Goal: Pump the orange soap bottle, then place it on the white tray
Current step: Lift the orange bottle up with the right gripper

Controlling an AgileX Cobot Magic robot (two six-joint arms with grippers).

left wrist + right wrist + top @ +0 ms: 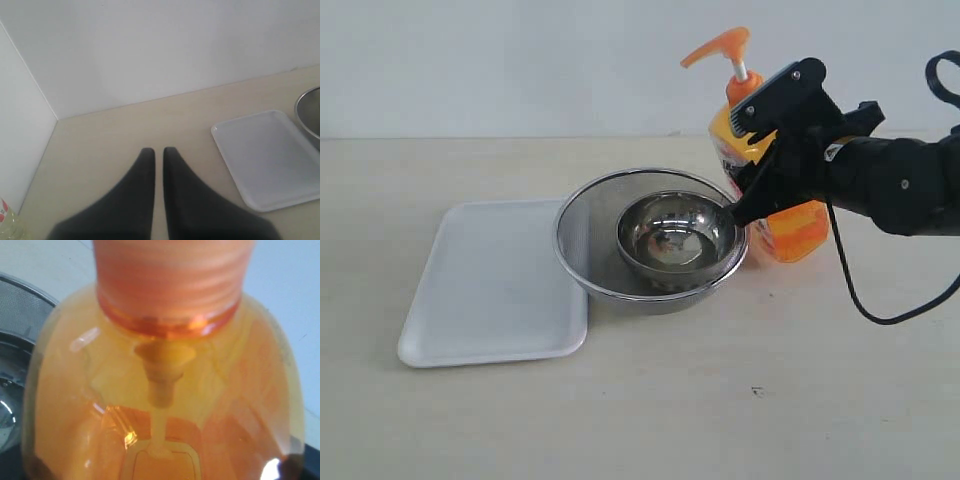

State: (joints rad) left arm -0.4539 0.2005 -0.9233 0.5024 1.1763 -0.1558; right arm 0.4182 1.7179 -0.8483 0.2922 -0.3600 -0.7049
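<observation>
1. Orange translucent plastic: the bottle (pixel 798 232) is held tilted off the surface (pixel 720 400), just behind and to the right of the strainer (pixel 585 240), well apart from the tray (pixel 480 290). Its base looks to be lifted, not down.
2. The right claw (pixel 740 165) grasps the bottle across its shoulder, a finger on each side, below the pump head (pixel 720 45). I judge this low hold steadies the body and leaves the pump free to be pressed from above.
3. The pump stem is extended, so the pumping looks not yet done. The spout points toward the strainer, where a steel bowl (pixel 640 235) sits, likely to catch soap.
4. The left claw (pixel 159 152) hangs out beyond the tray, its fingers clenched nearly together on nothing. It seems the one free to press the pump.
5. The tray lies bare beside the strainer. Whether they touch I cannot tell.
</observation>
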